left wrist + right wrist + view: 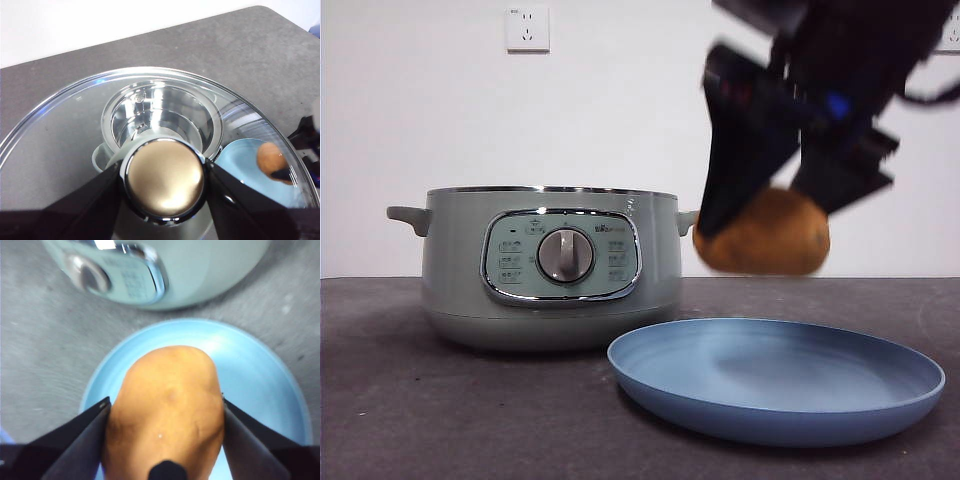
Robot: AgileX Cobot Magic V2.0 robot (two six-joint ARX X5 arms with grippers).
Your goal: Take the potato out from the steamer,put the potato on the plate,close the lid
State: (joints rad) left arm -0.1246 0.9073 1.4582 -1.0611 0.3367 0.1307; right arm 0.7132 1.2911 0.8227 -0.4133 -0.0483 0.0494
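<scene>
While the right gripper (775, 215) hangs above the plate (880, 405) w/ the potato (763, 235) pinched between its two black jaws, the spud is clear of the steamer (455, 285) and not yet touching the blue surface. Right wrist view shows jaws pressed on both long flanks of the potato, roughly mid-body, plate directly underneath. Judgement: potato looks firm, fairly dense, skin smooth, so it may roll once freed; a flank grip across the narrow axis seems right, and a low release near plate centre should keep it from rolling off. Left gripper (164, 176) is clamped on the lid (60, 135) knob, one jaw each side, lid held up over the open pot. Glass lid prob. heavy-ish and fragile; the knob is the only sensible hold, so it should go down level.
</scene>
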